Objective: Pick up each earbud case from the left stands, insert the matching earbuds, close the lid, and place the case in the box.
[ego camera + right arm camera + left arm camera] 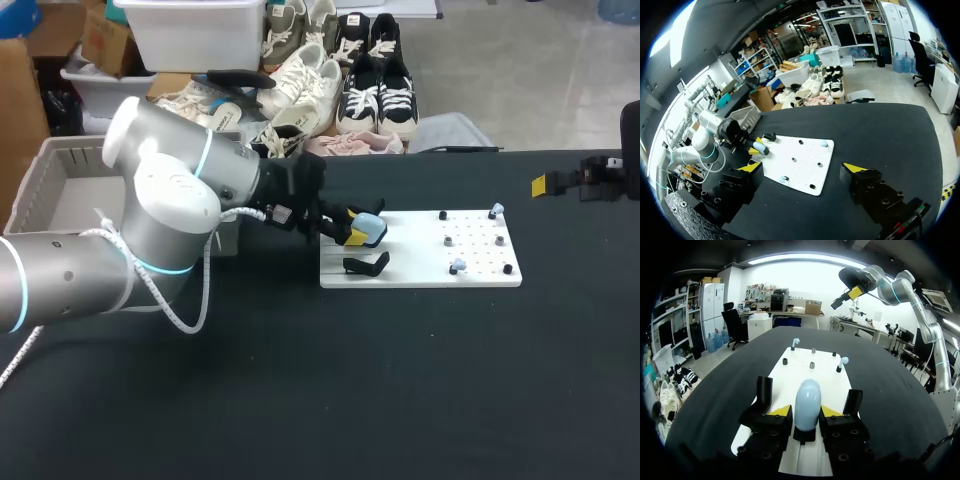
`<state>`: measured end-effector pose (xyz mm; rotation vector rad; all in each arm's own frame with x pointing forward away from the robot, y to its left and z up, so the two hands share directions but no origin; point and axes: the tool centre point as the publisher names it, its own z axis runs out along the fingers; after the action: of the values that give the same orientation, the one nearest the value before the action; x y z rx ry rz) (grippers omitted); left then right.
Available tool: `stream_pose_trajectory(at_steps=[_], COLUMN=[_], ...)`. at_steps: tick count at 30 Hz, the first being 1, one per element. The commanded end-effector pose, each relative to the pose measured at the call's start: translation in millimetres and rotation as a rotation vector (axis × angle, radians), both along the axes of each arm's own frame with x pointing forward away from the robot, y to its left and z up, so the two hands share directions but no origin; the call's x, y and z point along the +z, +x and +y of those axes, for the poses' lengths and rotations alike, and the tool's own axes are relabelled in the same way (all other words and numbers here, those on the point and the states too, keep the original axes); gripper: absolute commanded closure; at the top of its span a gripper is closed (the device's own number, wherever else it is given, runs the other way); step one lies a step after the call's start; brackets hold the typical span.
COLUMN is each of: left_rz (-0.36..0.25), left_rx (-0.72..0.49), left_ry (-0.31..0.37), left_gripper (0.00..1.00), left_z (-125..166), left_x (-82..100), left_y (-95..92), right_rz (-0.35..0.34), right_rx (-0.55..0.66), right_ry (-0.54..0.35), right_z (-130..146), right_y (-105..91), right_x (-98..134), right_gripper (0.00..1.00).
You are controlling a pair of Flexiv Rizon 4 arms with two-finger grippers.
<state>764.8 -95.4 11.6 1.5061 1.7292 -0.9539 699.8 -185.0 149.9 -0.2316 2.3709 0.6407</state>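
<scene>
A pale-blue oval earbud case (807,405) is clamped by the left gripper (806,412); the right gripper (804,168) is held wide apart.

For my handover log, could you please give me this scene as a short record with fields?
left tool: shut on the earbud case
right tool: open, empty, off to the board's right
white board: far earbud and near earbud stand on pegs
second stand: empty
box: no case visible inside
</scene>
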Motion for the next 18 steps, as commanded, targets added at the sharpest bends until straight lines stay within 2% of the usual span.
stream_pose_trajectory(at_steps=[1, 8, 11, 12, 13, 18], left_rz=[0.003, 0.005, 0.006, 0.006, 0.006, 0.003], left_rx=[-0.006, -0.008, -0.009, -0.009, -0.009, -0.011], left_ry=[-0.002, -0.005, -0.008, -0.01, -0.013, -0.03], left_gripper=[0.66, 0.75, 0.86, 0.96, 1.0, 1.0], left_z=[-0.7, -0.9, -1.0, -1.0, -1.1, -0.5], left_x=[-1.6, -1.9, -1.9, -1.8, -1.2, 5.4], left_y=[3.5, 3.7, 3.6, 3.5, 2.9, -0.1], right_rz=[0.001, 0.001, 0.001, 0.001, 0.001, 0.001], right_rx=[0.003, 0.003, 0.003, 0.003, 0.003, 0.003], right_ry=[0.001, 0.001, 0.001, 0.001, 0.001, 0.001], right_z=[-0.7, -0.7, -0.7, -0.7, -0.7, -0.7], right_y=[0.5, 0.5, 0.5, 0.5, 0.5, 0.5], right_x=[-0.1, -0.1, -0.1, -0.1, -0.1, -0.1], right_gripper=[0.0, 0.0, 0.0, 0.0, 0.0, 0.0])
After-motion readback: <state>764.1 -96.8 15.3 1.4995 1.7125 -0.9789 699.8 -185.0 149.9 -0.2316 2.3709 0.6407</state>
